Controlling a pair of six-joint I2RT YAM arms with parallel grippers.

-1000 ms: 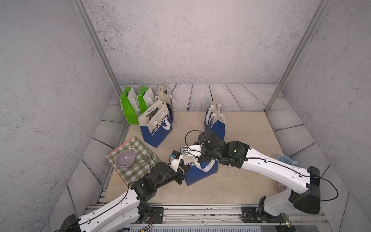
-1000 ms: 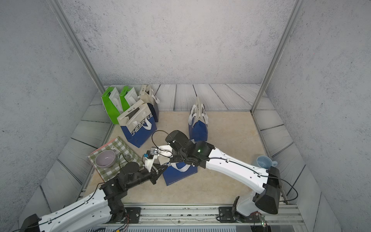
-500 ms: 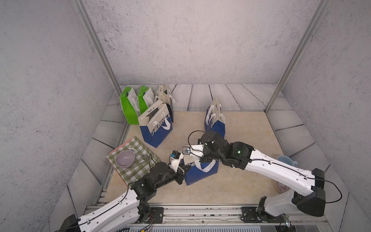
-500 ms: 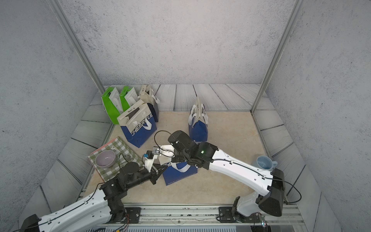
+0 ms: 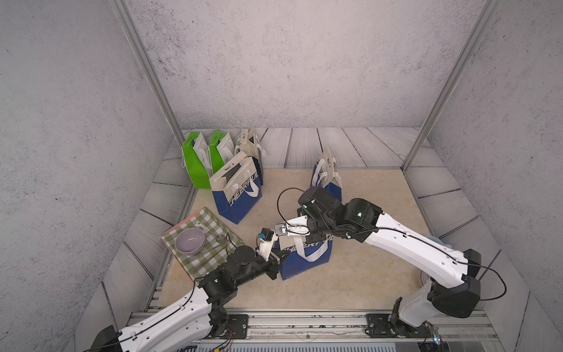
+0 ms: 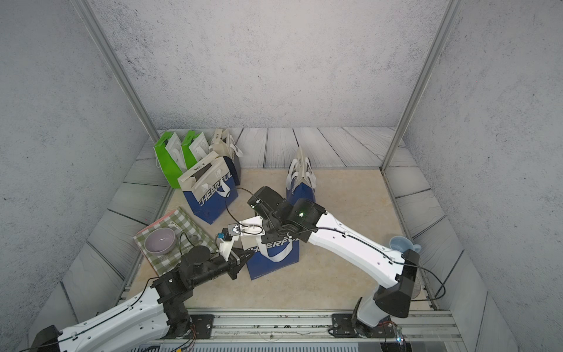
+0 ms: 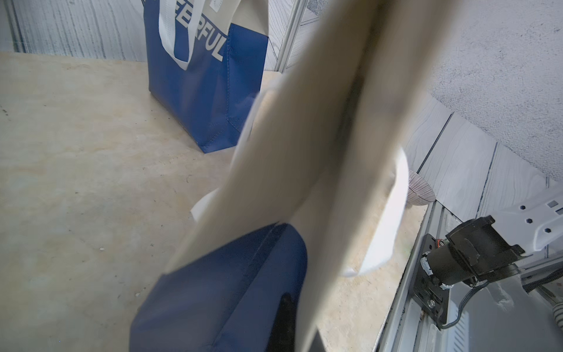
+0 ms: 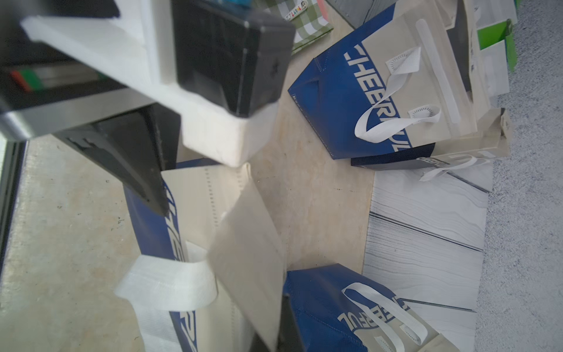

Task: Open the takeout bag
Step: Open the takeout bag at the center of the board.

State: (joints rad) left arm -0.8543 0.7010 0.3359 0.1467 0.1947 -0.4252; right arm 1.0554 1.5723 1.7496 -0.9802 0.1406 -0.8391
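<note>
ok so I'm at the pull-apart step. The takeout bag (image 5: 306, 259), blue and beige, stands on the table (image 5: 365, 274) near the front, between my two arms and apart from the other bags (image 5: 240, 195) further back. My left gripper (image 5: 281, 258) is clamped tight on the bag's side edge at the end nearest the checked cloth (image 5: 210, 256). My right gripper (image 5: 318, 236) is pinched closed on a beige top panel that hangs right in front of its wrist camera. The mouth doesn't look spread yet. Next move, I reckon: draw the two sides apart slowly, without tipping the bag or letting the floppy fabric slip out
</note>
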